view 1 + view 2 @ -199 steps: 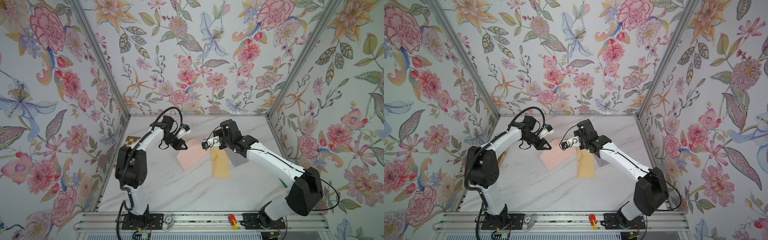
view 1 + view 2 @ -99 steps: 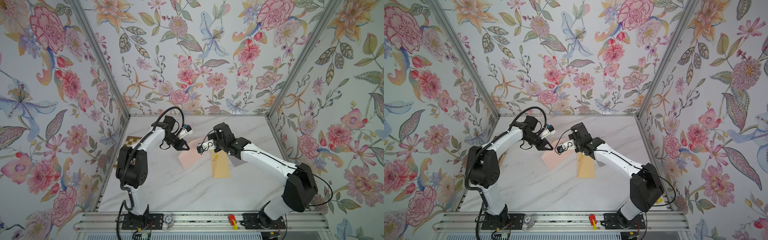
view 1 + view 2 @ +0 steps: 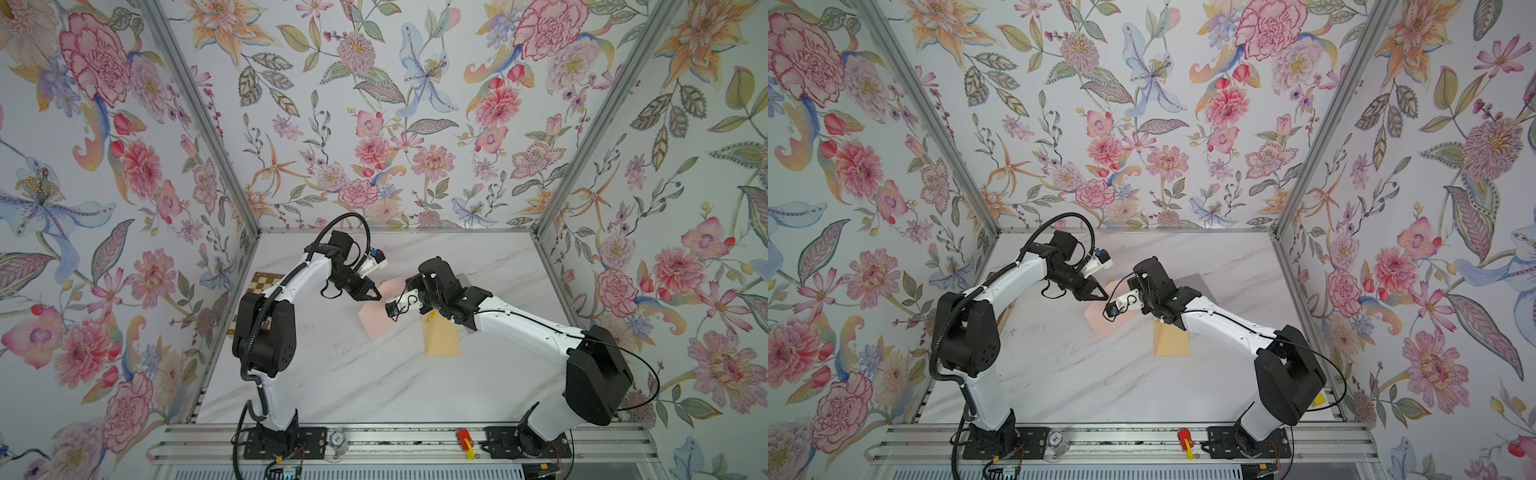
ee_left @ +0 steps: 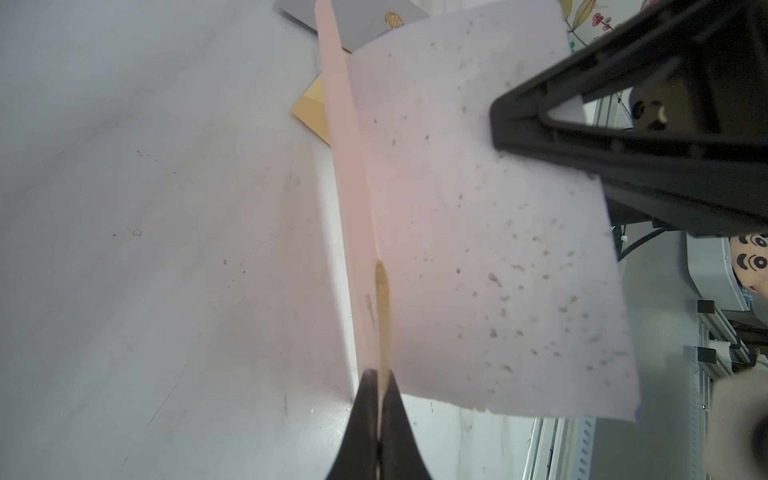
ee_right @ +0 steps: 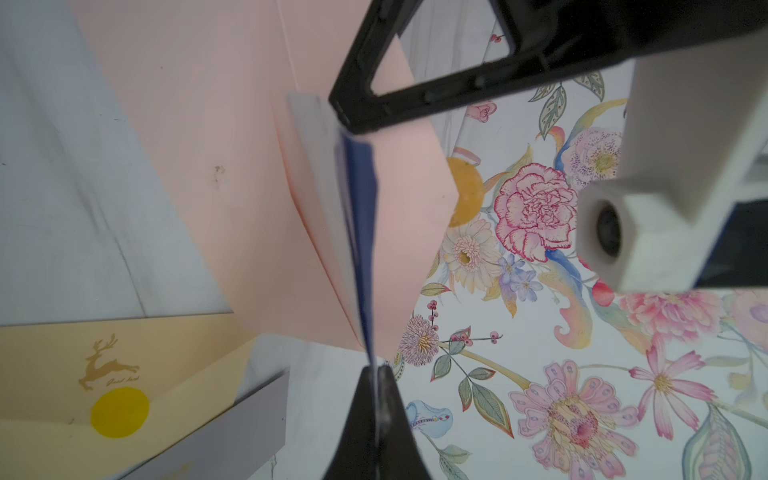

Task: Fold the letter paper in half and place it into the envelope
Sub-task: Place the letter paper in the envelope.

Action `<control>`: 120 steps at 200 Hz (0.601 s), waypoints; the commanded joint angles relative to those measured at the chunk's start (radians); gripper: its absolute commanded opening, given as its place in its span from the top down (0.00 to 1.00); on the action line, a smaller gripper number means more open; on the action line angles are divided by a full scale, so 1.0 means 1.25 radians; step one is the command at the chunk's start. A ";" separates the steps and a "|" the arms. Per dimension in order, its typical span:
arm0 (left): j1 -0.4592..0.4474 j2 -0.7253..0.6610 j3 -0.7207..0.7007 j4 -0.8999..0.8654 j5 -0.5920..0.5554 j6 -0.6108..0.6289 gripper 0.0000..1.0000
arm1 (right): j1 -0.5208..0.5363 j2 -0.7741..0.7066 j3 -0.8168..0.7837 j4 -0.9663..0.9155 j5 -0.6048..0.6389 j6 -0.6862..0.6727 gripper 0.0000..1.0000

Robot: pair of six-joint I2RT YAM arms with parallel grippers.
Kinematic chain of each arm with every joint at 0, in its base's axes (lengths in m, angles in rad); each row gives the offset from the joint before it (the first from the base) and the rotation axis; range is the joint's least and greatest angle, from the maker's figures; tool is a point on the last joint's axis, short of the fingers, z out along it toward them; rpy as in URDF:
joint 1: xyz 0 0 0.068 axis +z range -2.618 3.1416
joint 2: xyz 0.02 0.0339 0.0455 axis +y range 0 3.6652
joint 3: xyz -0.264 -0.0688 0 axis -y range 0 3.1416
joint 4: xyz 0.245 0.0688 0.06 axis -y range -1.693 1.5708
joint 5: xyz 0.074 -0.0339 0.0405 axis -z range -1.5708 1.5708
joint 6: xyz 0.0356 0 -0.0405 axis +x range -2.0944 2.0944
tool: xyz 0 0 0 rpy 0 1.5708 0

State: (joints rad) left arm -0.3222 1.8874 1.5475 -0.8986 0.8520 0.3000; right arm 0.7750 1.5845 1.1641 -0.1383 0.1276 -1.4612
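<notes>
On envelope (image 5: 41, 353), gold deer (image 5: 109, 362) showing, script beneath too small for reading. Left gripper (image 4: 380, 378), right gripper (image 5: 376, 374) each clamping paper (image 3: 374, 322) edge, arms reaching inward, tips close together.

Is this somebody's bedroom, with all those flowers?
Probably not: it looks like a robot test booth. Flowered panels stand in a metal frame around a marble-look table, and two robot arms are bolted to a rail at its front.
</notes>
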 commanded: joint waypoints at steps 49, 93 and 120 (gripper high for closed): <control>-0.019 -0.041 0.012 -0.037 0.013 0.014 1.00 | 0.011 0.018 -0.024 0.031 -0.080 0.057 1.00; -0.021 -0.066 -0.004 -0.042 0.014 0.018 1.00 | 0.009 0.030 -0.027 0.031 -0.080 0.065 1.00; -0.021 -0.075 -0.016 -0.042 0.009 0.017 1.00 | 0.003 0.027 -0.030 0.034 -0.081 0.087 1.00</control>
State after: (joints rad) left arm -0.3401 1.8362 1.5425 -0.9241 0.8532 0.3004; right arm 0.7841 1.6123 1.1439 -0.1066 0.0460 -1.3975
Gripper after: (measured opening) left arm 0.049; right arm 0.046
